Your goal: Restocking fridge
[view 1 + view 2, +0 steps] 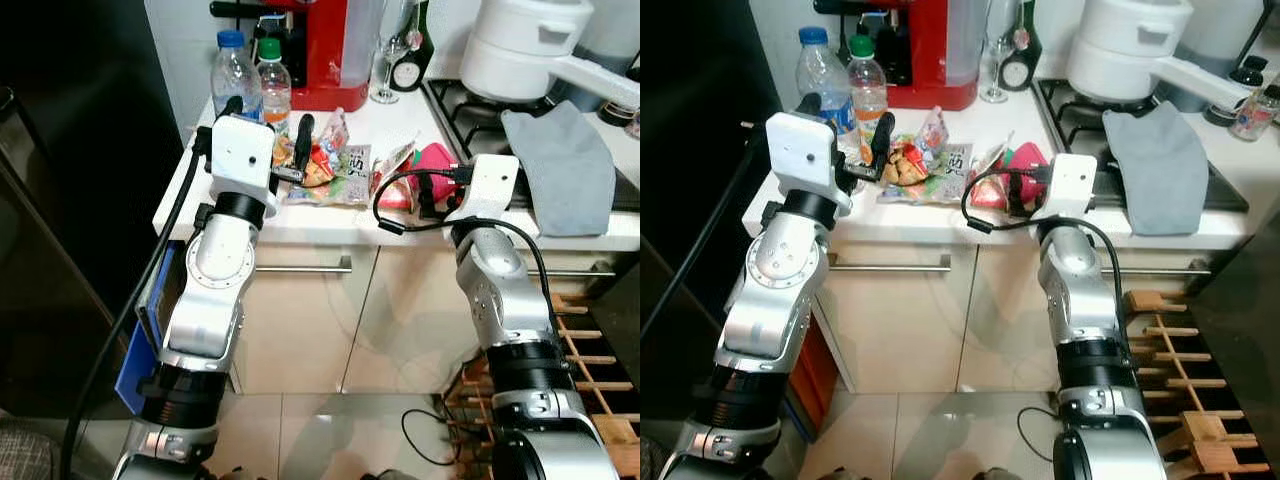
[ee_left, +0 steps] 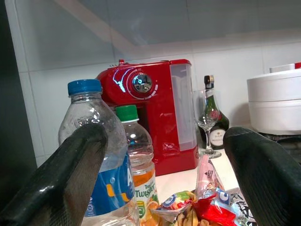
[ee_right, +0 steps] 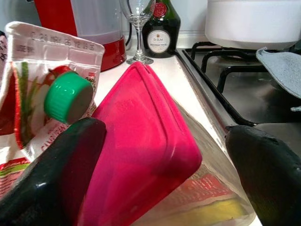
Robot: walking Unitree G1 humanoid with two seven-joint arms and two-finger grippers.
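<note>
Both claws gape over the table (image 1: 330, 215): left claw (image 2: 164, 188) faces the blue-capped bottle (image 2: 96, 155) at eleven o'clock, right claw (image 3: 160, 174) straddles the pink-lidded container (image 3: 141, 141). We judge closing comes next.

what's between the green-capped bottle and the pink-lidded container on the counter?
A pile of snack packets lies between the green-capped bottle and the pink-lidded container, best seen in the left eye view. The left gripper, open, hovers at the pile's bottle side.
</note>
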